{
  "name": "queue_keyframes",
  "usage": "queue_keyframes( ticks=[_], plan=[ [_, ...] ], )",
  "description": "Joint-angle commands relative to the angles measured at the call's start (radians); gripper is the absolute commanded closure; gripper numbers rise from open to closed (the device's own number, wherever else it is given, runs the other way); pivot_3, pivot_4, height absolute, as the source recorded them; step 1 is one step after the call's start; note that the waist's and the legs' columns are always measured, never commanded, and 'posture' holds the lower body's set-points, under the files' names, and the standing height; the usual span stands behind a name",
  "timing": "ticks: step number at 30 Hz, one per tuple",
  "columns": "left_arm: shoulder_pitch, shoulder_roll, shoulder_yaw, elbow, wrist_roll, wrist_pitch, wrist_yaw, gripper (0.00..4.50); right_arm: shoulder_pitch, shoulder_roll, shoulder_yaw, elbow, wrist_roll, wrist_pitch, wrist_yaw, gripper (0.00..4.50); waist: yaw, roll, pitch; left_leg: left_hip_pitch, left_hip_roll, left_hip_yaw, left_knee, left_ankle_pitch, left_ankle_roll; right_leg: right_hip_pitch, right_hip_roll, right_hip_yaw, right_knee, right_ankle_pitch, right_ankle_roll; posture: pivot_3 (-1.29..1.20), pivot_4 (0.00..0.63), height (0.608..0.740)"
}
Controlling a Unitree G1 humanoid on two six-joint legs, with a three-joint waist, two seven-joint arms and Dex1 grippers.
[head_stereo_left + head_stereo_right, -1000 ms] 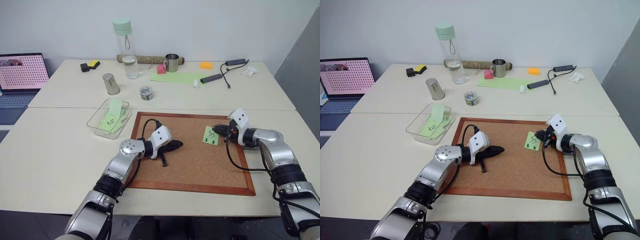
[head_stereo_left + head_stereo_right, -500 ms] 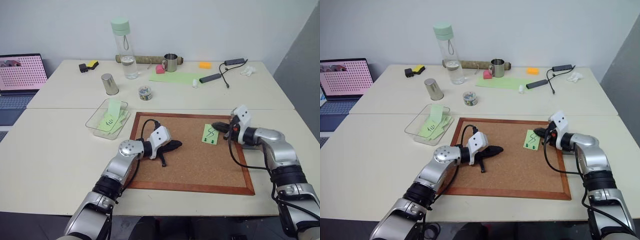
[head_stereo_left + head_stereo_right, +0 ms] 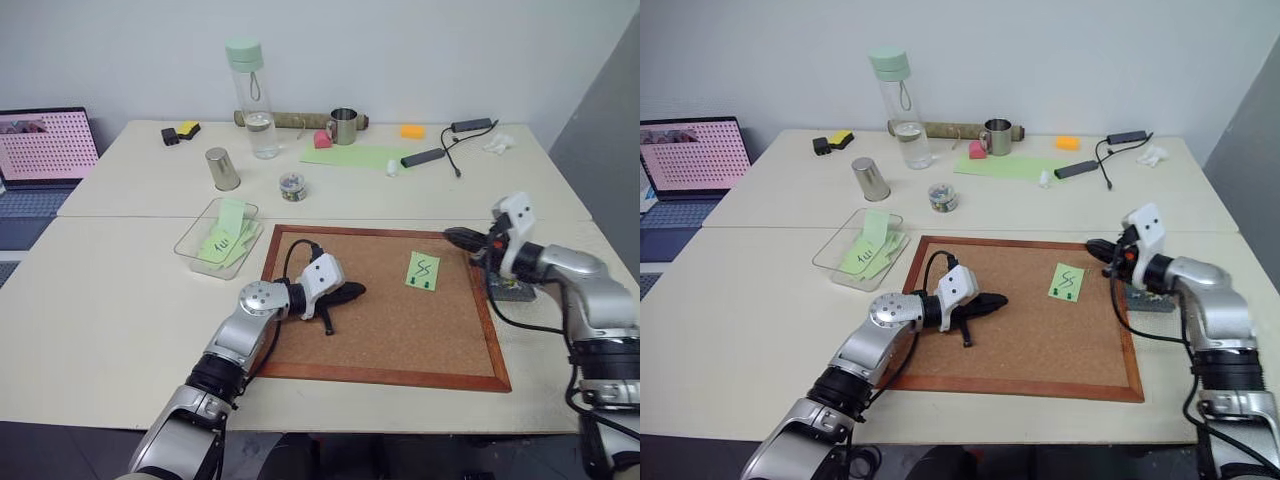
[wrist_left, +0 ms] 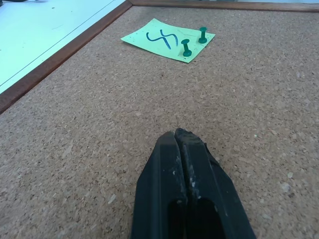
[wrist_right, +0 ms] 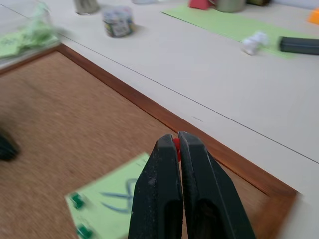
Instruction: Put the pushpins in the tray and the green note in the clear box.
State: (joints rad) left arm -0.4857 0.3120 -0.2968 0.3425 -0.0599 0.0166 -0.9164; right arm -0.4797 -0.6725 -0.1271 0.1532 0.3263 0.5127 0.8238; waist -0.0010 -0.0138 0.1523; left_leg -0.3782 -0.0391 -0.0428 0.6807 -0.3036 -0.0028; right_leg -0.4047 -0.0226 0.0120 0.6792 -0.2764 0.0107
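The right claw, pinching a red pushpin, is lifting away toward the grey tray at three o'clock, leaving the green note double-pinned on the corkboard; left claw resting shut.

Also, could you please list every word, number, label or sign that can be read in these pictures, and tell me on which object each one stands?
No printed word, brand or number can be read.
"S"-like dark blue squiggle, hand-drawn: on the green note pinned to the corkboard.
Straight tally-like strokes, not letters: on a green note in the clear box.
Laptop screen: a pink grid of dots, with no readable text.
Water bottle and pin jar: any label is too small to read.
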Motion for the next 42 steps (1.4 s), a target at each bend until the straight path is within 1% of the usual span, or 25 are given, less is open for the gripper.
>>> queue_keyframes(
  ticks=[1, 7, 11, 14, 16, 19, 23, 25, 26, 29, 31, 35, 42],
  plan=[
    [0.036, 0.004, -0.036, 0.035, 0.037, 0.03, -0.007, 4.5, 0.048, -0.063, -0.035, -0.003, -0.035, 0.013, -0.03, 4.47, 0.0, 0.0, 0.0, 0.0, 0.0, 0.0, 0.0, 0.0, 0.0, 0.0, 0.0, 0.0, 0.0, 0.0, 0.0, 0.0, 0.15, 0.74],
    [0.03, 0.003, -0.039, 0.039, 0.041, 0.028, -0.007, 4.5, 0.089, -0.09, -0.015, 0.042, -0.09, -0.003, -0.07, 4.47, 0.0, 0.001, -0.001, 0.001, 0.0, 0.001, 0.0, 0.0, 0.0, 0.0, 0.0, 0.001, 0.001, 0.0, 0.0, 0.0, 0.15, 0.74],
    [0.03, 0.002, -0.041, 0.039, 0.043, 0.028, -0.006, 4.5, 0.096, -0.079, 0.0, 0.076, -0.129, -0.036, -0.091, 3.85, 0.0, 0.001, -0.001, 0.0, 0.0, 0.001, 0.0, 0.0, 0.0, 0.0, 0.0, 0.001, 0.0, 0.0, 0.0, 0.0, 0.15, 0.74],
    [0.03, 0.003, -0.041, 0.039, 0.047, 0.026, -0.003, 4.5, 0.088, -0.072, 0.001, 0.088, -0.146, -0.055, -0.111, 3.16, 0.0, 0.001, -0.001, 0.001, 0.0, 0.001, 0.0, 0.0, 0.0, 0.0, 0.0, 0.001, 0.001, 0.0, 0.0, 0.0, 0.15, 0.74],
    [0.03, 0.005, -0.04, 0.037, 0.047, 0.026, -0.003, 4.5, 0.083, -0.069, 0.001, 0.094, -0.152, -0.063, -0.118, 2.82, 0.0, 0.001, -0.001, 0.001, 0.0, 0.001, 0.0, 0.0, 0.0, 0.0, 0.0, 0.001, 0.001, 0.0, 0.0, 0.0, 0.15, 0.74],
    [0.032, 0.01, -0.038, 0.034, 0.047, 0.027, -0.005, 4.5, 0.078, -0.076, -0.005, 0.086, -0.152, -0.063, -0.112, 2.11, 0.0, 0.001, -0.001, 0.001, 0.0, 0.001, 0.0, 0.0, 0.0, 0.0, 0.0, 0.001, 0.0, 0.0, 0.0, 0.0, 0.15, 0.74],
    [0.029, 0.012, -0.036, 0.038, 0.048, 0.024, -0.004, 4.5, 0.08, -0.093, -0.01, 0.04, -0.142, -0.062, -0.092, 1.29, 0.0, 0.001, -0.001, 0.001, 0.0, 0.001, 0.0, 0.0, 0.0, 0.0, 0.0, 0.001, 0.0, 0.0, 0.0, 0.0, 0.15, 0.74],
    [0.028, 0.012, -0.036, 0.041, 0.049, 0.022, -0.004, 4.5, 0.096, -0.099, -0.001, -0.019, -0.116, -0.063, -0.042, 0.84, 0.0, 0.001, -0.001, 0.001, 0.0, 0.001, 0.0, 0.0, 0.0, 0.0, 0.0, 0.001, 0.0, 0.0, 0.0, 0.0, 0.15, 0.74],
    [0.026, 0.012, -0.035, 0.044, 0.049, 0.021, -0.004, 4.5, 0.109, -0.1, 0.007, -0.059, -0.094, -0.06, -0.006, 0.7, 0.0, 0.002, -0.001, 0.001, 0.0, 0.001, 0.0, 0.0, 0.0, 0.0, 0.0, 0.001, 0.0, 0.0, 0.0, 0.0, 0.15, 0.74],
    [0.025, 0.013, -0.036, 0.045, 0.049, 0.02, -0.005, 4.5, 0.155, -0.087, 0.035, -0.176, -0.045, -0.051, 0.068, 0.7, 0.0, 0.001, -0.001, 0.001, 0.0, 0.001, 0.0, 0.0, 0.0, 0.0, 0.0, 0.001, 0.0, 0.0, 0.0, 0.0, 0.15, 0.74],
    [0.023, 0.013, -0.037, 0.046, 0.049, 0.019, -0.007, 4.5, 0.17, -0.075, 0.055, -0.216, -0.037, -0.041, 0.082, 0.7, 0.0, 0.001, -0.001, 0.001, 0.0, 0.001, 0.0, 0.0, 0.0, 0.001, 0.0, 0.0, 0.0, 0.0, 0.0, 0.0, 0.15, 0.74],
    [0.019, 0.013, -0.039, 0.048, 0.049, 0.019, -0.007, 4.5, 0.169, -0.053, 0.116, -0.217, -0.061, -0.055, 0.091, 0.7, 0.0, 0.001, -0.002, 0.001, 0.0, 0.0, 0.0, 0.0, 0.0, 0.001, 0.0, 0.0, 0.0, 0.0, 0.0, 0.0, 0.15, 0.74],
    [0.025, 0.017, -0.039, 0.04, 0.049, 0.022, -0.006, 4.5, 0.137, 0.013, 0.149, -0.155, -0.078, -0.084, 0.061, 0.7, 0.0, 0.001, -0.002, 0.001, 0.0, 0.0, 0.0, 0.0, 0.0, 0.001, 0.0, 0.0, 0.0, 0.0, 0.0, 0.0, 0.15, 0.74]
  ],
)
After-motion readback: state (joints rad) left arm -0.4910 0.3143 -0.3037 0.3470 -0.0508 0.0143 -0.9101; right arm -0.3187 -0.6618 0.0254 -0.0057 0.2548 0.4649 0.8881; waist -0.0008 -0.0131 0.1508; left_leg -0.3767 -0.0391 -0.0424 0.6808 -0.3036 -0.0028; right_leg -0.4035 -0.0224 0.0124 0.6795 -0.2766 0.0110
